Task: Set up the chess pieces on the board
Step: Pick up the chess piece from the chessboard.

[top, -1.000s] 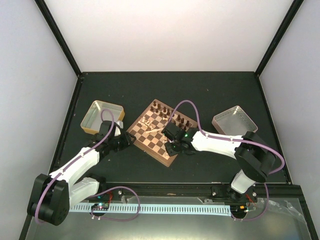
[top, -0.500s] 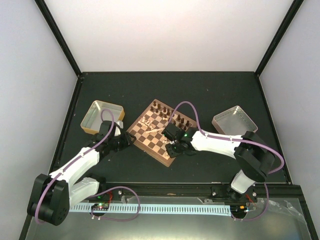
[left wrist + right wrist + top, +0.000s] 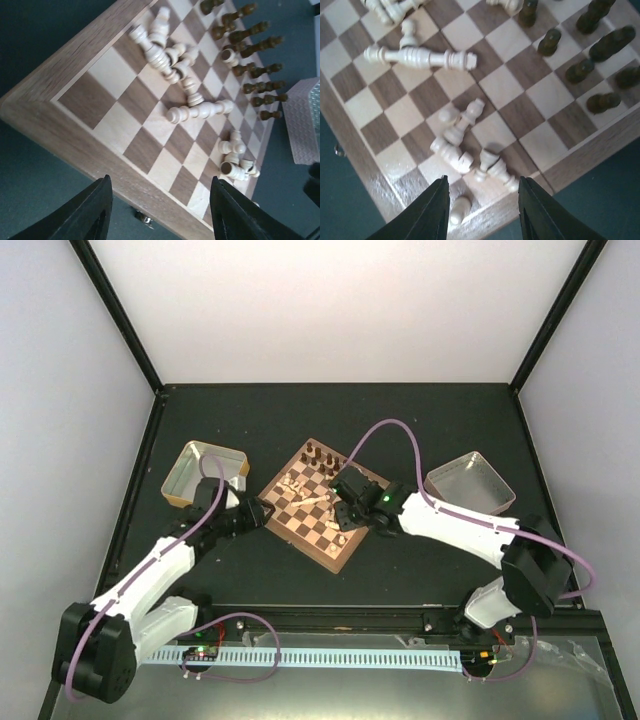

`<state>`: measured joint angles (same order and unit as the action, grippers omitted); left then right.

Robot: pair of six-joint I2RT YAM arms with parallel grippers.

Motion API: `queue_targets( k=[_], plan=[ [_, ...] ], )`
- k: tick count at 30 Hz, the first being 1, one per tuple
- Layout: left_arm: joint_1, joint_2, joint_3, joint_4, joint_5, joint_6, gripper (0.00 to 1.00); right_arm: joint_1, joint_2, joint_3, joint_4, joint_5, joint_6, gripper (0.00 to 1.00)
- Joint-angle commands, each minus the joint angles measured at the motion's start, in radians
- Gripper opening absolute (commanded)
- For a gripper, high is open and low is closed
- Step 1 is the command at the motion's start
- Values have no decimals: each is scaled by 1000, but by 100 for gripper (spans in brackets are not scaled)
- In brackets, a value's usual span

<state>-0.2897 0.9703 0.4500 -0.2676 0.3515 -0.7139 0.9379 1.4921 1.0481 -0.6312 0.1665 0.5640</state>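
Board grained wood, satin; pale pieces smooth turned wood; tray shiny metal.

We see white shells on the left arm and right arm, with black joints and bases. A purple cable loops along each. A green light glows near the right wrist. The left gripper and right gripper have ribbed black fingers.

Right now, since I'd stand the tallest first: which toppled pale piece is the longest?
The cream piece stretched across several central squares; the other toppled pale pieces, bunched in heaps, are clearly shorter.
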Motion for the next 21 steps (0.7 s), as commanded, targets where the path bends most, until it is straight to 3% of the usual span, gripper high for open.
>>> queue_targets(
  k=[1, 13, 21],
  plan=[
    [-5, -52, 62, -12, 29, 55, 57, -29, 61, 77, 40, 57, 9, 40],
    [-6, -172, 39, -7, -98, 62, 59, -30, 309, 262, -5, -29, -115, 40],
    [-5, -282, 21, 6, -179, 72, 59, -30, 374, 298, -29, -57, -136, 29]
  ],
)
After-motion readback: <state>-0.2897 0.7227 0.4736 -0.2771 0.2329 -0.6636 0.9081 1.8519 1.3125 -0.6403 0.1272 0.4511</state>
